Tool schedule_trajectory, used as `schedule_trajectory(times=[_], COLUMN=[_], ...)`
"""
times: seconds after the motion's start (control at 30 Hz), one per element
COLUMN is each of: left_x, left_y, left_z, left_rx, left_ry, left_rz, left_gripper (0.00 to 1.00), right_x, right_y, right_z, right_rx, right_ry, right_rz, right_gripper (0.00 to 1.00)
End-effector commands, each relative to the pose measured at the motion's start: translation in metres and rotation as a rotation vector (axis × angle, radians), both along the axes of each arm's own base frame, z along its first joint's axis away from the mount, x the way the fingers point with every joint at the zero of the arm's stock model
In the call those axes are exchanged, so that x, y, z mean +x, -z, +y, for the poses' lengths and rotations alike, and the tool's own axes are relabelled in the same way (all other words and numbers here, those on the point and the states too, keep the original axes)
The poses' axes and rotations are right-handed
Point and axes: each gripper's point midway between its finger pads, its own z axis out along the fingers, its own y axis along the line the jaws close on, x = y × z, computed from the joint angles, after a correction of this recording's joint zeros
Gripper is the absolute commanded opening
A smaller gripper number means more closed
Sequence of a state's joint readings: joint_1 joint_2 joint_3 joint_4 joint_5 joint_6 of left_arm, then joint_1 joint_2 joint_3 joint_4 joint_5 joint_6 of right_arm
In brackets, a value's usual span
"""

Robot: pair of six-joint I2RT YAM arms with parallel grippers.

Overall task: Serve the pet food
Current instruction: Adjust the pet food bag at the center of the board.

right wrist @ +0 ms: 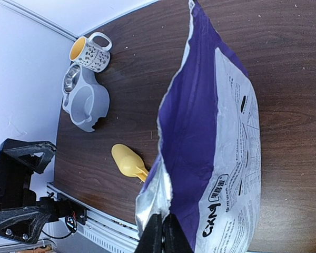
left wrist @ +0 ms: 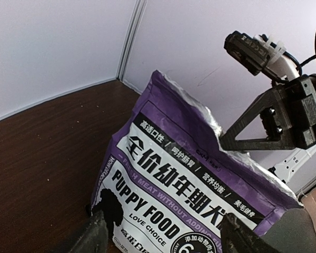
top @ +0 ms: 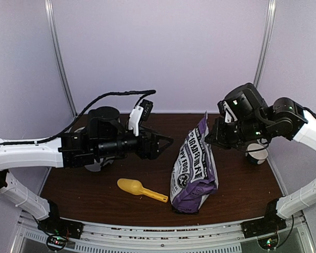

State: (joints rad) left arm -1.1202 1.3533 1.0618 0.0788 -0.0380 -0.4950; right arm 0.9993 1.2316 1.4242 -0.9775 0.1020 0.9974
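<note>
Purple-and-white foil bag (left wrist: 174,174), printed "PUPPY FOOD", "LOVE CHOICE", Chinese characters

Dark brown wood-grain surface (top: 95,192), aluminium rail (top: 163,230) along near edge. Plain pale lilac walls (top: 163,47) on three sides, vertical metal strips (top: 59,58) at joints. Even light.

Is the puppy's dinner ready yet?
Not yet. Done: the puppy food bag stands on the table with its top already open. In hand: the right gripper pinches the bag's foil rim, while the left gripper hangs open beside it. Left: the yellow scoop lies untouched on the table, and the grey double bowl looks unfilled.
</note>
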Motion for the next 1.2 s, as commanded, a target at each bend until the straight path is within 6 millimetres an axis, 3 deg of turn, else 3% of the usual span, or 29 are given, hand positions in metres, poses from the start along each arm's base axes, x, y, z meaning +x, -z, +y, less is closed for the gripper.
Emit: schedule_trajectory(times=[0.0,0.43,0.67,0.8,0.93,1.17], left_x=[0.002,0.004,0.003,-0.006,-0.038,-0.076], left_y=[-0.017,-0.039,-0.037,-0.041,-0.044,-0.018], left_z=[0.001,-0.028,-0.038,-0.044,-0.055,-0.08], left_rx=[-0.049,-0.075,-0.083,-0.098,-0.114,-0.058], left_ry=[-0.004,0.061,0.087,0.146,0.252,0.344], left_rz=[-0.045,-0.082,-0.062,-0.092,-0.282,-0.463], left_gripper=[0.76,0.76,0.76,0.76,0.75,0.76], right_x=[-0.001,-0.005,-0.006,-0.005,-0.003,0.0], right_y=[-0.006,0.019,0.021,0.014,0.003,-0.015], right_z=[-0.013,-0.067,-0.089,-0.091,-0.076,-0.057], right_rx=[-0.064,-0.386,-0.47,-0.454,-0.336,-0.2], right_ry=[-0.005,0.032,0.064,0.074,0.066,0.049], right_rz=[-0.034,-0.026,-0.044,-0.07,-0.096,-0.137], right_gripper=[0.0,0.0,0.0,0.0,0.0,0.0])
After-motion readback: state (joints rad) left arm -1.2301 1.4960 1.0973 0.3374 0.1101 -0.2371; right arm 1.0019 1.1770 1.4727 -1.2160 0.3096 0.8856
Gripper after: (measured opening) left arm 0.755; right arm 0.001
